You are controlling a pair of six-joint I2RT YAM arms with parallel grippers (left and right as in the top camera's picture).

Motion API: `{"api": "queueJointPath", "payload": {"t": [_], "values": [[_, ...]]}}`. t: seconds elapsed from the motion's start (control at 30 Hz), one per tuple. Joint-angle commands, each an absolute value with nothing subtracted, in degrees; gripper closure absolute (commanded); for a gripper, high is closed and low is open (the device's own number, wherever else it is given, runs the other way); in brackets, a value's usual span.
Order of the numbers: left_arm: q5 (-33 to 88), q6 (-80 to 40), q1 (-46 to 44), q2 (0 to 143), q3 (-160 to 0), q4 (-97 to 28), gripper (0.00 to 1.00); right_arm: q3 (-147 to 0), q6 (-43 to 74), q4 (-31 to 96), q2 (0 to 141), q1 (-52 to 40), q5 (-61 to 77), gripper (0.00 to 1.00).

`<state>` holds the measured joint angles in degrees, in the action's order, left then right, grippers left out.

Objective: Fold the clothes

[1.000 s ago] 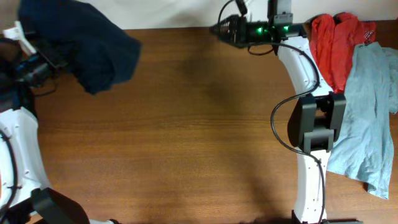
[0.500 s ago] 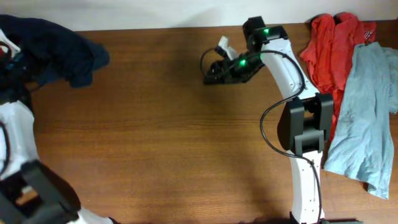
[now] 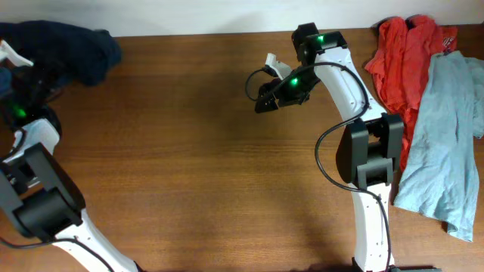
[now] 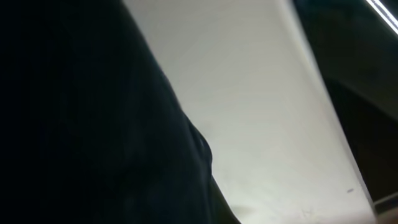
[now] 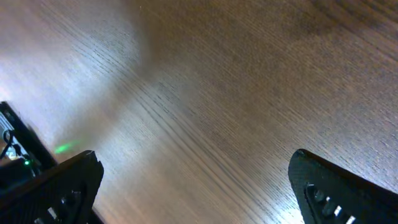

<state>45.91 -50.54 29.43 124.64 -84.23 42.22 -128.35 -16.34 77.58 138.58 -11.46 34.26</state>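
1. At the far left corner of the table (image 3: 189,166): navy shorts (image 3: 72,45), bunched in a dark heap and draped over the end of the left arm.
2. Clenched tight: left claw (image 3: 17,60), buried in the shorts and apparently gripping the cloth. Fingers hidden by the folds, so no telling exactly where the grip sits.
3. In the left wrist view: dark cloth close against the lens, filling the left half, with a pale blank surface to the right.
4. Released and spread wide: right claw (image 5: 194,160), grasping nothing, hovering over bare wood at the far middle of the table.
5. In the right wrist view: only wood grain between the two black fingers.
6. Well apart: right claw and shorts, with a broad stretch of table between them.
7. At the far right corner: crumpled red garment (image 3: 404,53), touching a pale blue-grey shirt (image 3: 446,136).
8. Along the right edge: the shirt, spread toward the near side, just right of the right arm.
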Motion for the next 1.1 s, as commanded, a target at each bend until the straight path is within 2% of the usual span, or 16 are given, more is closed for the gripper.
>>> {"api": "queueJointPath", "payload": {"t": [0.0, 0.3, 0.4, 0.57, 0.77, 0.83, 0.87, 0.9, 1.07], "values": [[47.31, -53.3, 29.52, 127.17, -85.27, 37.06, 1.0, -128.7, -17.15, 77.38, 136.84, -11.6, 33.58, 0.02], [45.43, -53.08, 32.64, 127.42, -85.27, -0.78, 0.99, -128.7, -17.15, 77.19, 136.84, -11.55, 33.58, 0.02], [42.26, -53.08, 34.33, 127.39, -85.27, -9.39, 0.99, -128.7, -17.15, 77.14, 136.84, -11.55, 33.58, 0.02], [40.73, -53.06, 37.76, 127.39, -85.27, -19.33, 0.99, -128.7, -17.15, 77.14, 136.84, -11.55, 33.58, 0.01], [44.62, -51.11, 40.29, 127.39, -85.27, -23.55, 0.99, -128.7, -17.12, 76.69, 136.84, -11.57, 33.61, 0.02], [45.47, -50.87, 40.58, 127.39, -85.27, -23.94, 0.78, -128.7, -17.12, 76.49, 136.84, -11.57, 33.63, 0.02], [46.0, -50.92, 40.66, 127.39, -85.27, -24.34, 0.19, -128.7, -17.12, 76.49, 136.84, -11.57, 33.61, 0.02], [46.81, -50.94, 40.69, 127.39, -85.27, -24.29, 0.02, -128.7, -17.12, 76.49, 136.84, -11.57, 33.61, 0.02], [50.11, -50.94, 40.99, 127.39, -85.3, -24.05, 0.01, -128.7, -17.15, 76.2, 136.84, -11.57, 33.61, 0.02]]}}
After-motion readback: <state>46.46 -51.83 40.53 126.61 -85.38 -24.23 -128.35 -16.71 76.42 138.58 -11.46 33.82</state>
